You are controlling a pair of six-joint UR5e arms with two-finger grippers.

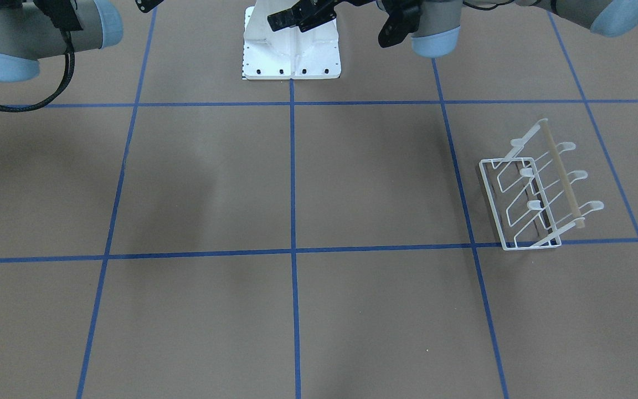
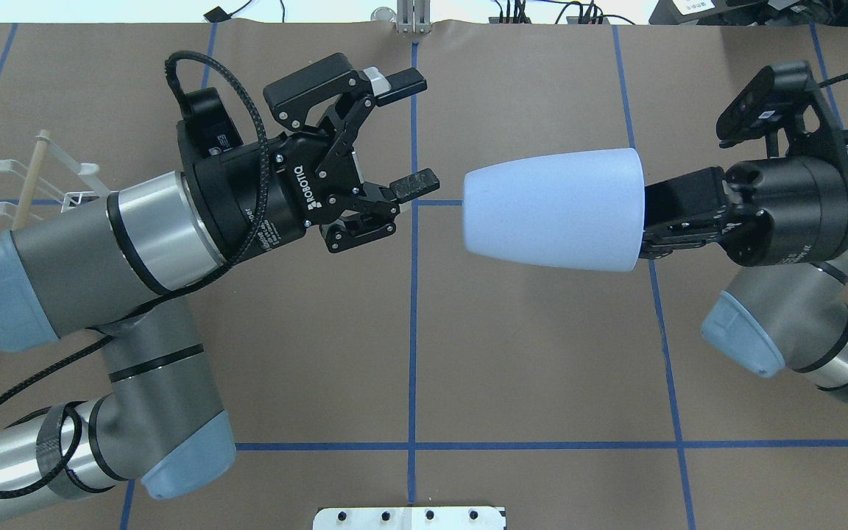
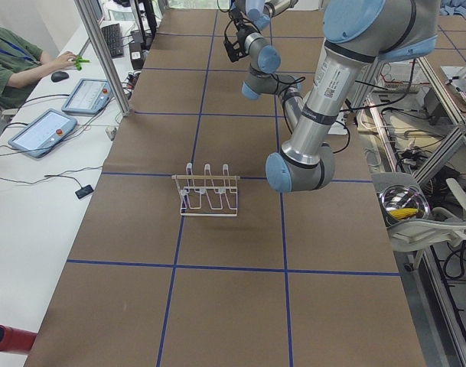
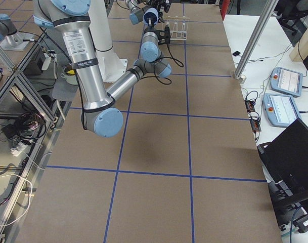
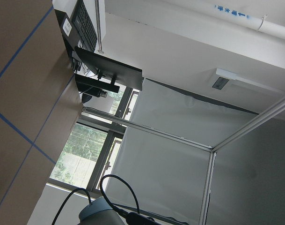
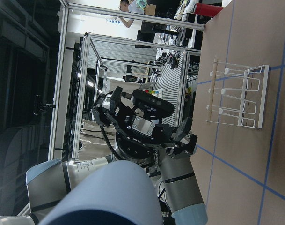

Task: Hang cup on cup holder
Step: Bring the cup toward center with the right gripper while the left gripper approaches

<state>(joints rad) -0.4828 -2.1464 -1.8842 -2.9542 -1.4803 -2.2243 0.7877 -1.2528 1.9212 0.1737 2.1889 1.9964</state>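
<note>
Cup [image 2: 553,210] pinched at its wide rim by right gripper [image 2: 652,218] and held level above the table [image 2: 527,353], rounded base toward wide-spread left gripper [image 2: 409,131], well apart from cup holder [image 1: 564,177]; likely light, stiff and slick, best grasped around the tapered body near the base.
</note>
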